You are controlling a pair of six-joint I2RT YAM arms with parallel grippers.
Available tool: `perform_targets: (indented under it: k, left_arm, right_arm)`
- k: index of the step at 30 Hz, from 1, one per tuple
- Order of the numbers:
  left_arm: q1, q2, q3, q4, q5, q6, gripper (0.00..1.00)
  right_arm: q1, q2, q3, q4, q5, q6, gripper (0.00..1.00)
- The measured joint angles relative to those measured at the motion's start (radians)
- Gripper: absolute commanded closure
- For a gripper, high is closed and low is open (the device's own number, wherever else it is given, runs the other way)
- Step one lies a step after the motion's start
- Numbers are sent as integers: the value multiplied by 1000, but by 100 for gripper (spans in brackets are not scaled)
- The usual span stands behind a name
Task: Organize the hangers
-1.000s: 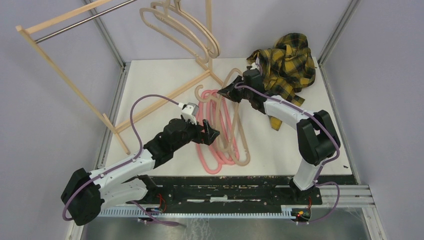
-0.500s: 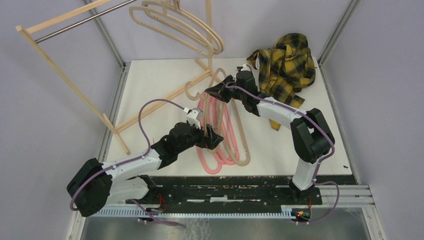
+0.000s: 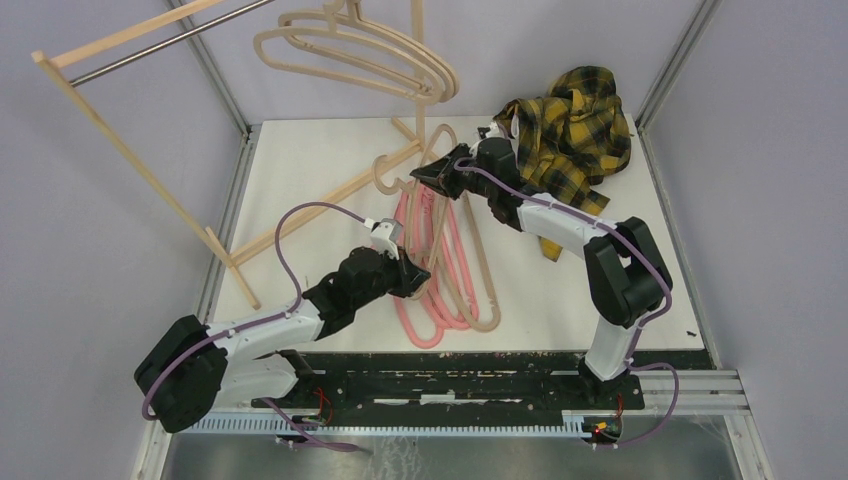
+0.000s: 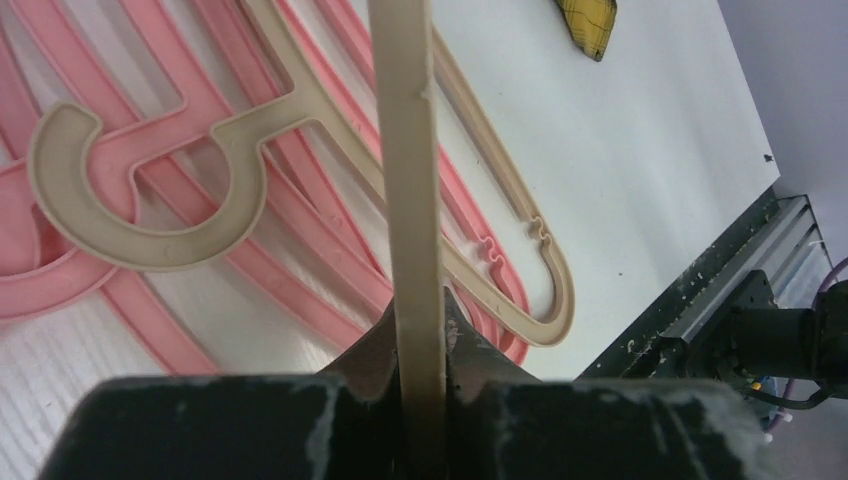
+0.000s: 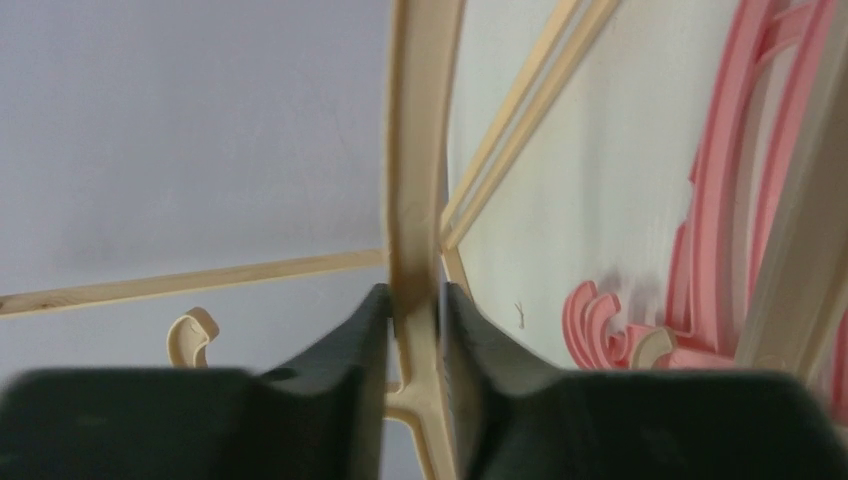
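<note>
The left gripper (image 3: 414,274) is clamping the bar of a beige hanger (image 4: 408,150), jaws narrow on it. The bar is running straight out from the jaws, above the pink hangers (image 4: 40,290) lying on the table (image 3: 330,160). The right gripper (image 3: 428,177) is letting go of a beige bar near a hook; whether both bars belong to one hanger cannot be told. The rail (image 3: 150,48) carrying the hung hangers (image 3: 436,84) is lying beyond and left. The right arm is nearer, but hooking likely falls to the left one.
</note>
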Motion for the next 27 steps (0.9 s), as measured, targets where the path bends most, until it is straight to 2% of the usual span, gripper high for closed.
perform_targets:
  k: [2, 4, 7, 15, 18, 22, 27]
  left_arm:
    - [-2, -30, 0, -39, -27, -1, 97]
    - [-5, -77, 0, -99, -55, -2, 97]
    - [-18, -148, 0, -196, -98, -2, 97]
    - [-6, -365, 46, -419, -455, -69, 97]
    - [-4, -364, 98, -498, -550, -75, 97]
    - [8, -253, 263, -623, -668, -76, 97]
    - [90, -204, 351, -664, -714, -69, 97]
  right_arm:
    - [-5, -21, -11, -56, -1, -31, 20]
    - [-17, -57, -27, -121, 8, -81, 12]
    - [-31, -139, -52, -216, 35, -173, 11]
    - [-87, -362, -90, -494, 254, -455, 9]
    - [-86, -404, -105, -556, 315, -526, 9]
    - [-82, -421, -125, -605, 362, -579, 9]
    - [-82, -434, -153, -639, 399, -612, 8]
